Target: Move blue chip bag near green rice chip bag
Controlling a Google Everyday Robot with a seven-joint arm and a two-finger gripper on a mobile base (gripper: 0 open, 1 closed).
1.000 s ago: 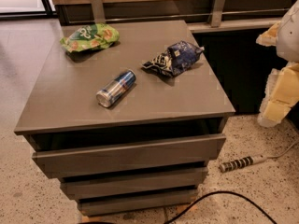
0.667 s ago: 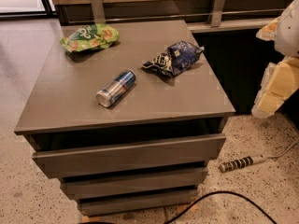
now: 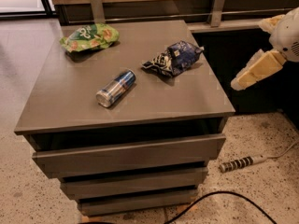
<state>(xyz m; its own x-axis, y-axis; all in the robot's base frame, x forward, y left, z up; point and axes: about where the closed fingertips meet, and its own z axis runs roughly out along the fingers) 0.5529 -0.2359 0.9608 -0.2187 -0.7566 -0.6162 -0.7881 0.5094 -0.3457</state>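
Centrally, blue chip bag [image 3: 173, 58] on the table [image 3: 65, 97], green rice chip bag [image 3: 89, 36] at far-left corner, can [image 3: 116, 88] lying nearer front, gripper [image 3: 258, 70] beyond right edge, open and empty.

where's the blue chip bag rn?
In the camera view, the blue chip bag lies on the right half of the cabinet top, beside the drink can. The gripper hangs off to the right, apart from it.

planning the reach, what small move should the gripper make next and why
Probably swing the gripper left, over the crumpled navy-blue foil chip bag. The gripper hangs beyond the right edge of the grey cabinet top, clear of the bag, which lies apart from the flat green rice chip bag at the back-left corner.
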